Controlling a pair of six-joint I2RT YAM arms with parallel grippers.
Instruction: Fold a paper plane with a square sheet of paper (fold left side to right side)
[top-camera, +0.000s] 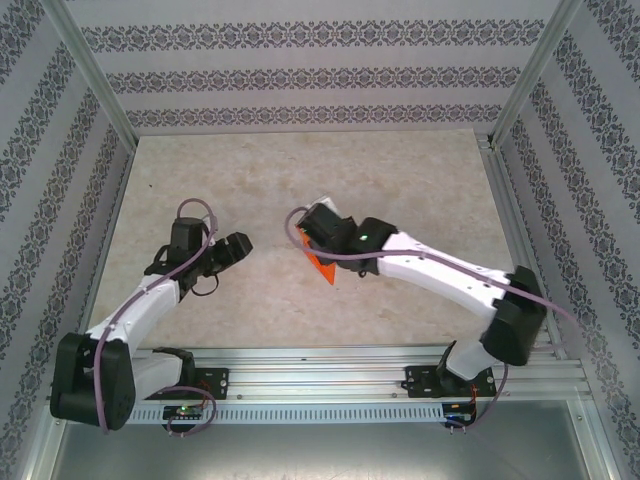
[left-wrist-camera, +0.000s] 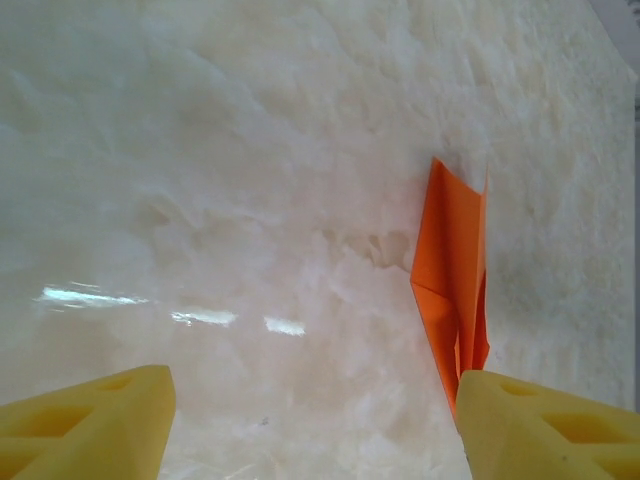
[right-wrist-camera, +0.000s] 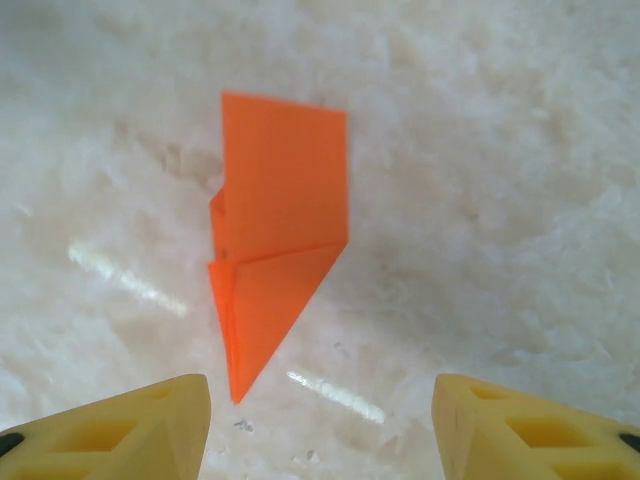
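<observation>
The plane (top-camera: 322, 262) is lying flat on the table (top-camera: 300, 170), a narrow orange wedge with layered flaps. It is resting just under the right gripper (top-camera: 312, 228) in the top view, partly covered by that wrist.

In the right wrist view the plane (right-wrist-camera: 280, 250) is sitting ahead of the right gripper (right-wrist-camera: 320, 390) and a little left of its midline. The point is aiming back toward the fingers (right-wrist-camera: 150, 425) and the blunt square end is facing away. The jaws are standing wide apart and gripping nothing. The point is stopping short of the left finger without touching it.

In the left wrist view the plane (left-wrist-camera: 452, 270) is lying ahead of the left gripper (left-wrist-camera: 315, 385), off to its right side. It is running lengthwise away from the jaws, one flap lifting slightly along the fold. Its near tip is disappearing behind the right finger (left-wrist-camera: 545, 430), and I cannot tell whether the two are touching. These jaws are also spread wide, with only bare table between them and nothing held.

In the top view the left gripper (top-camera: 240, 245) is pointing toward the plane from the left, with open table separating them.
</observation>
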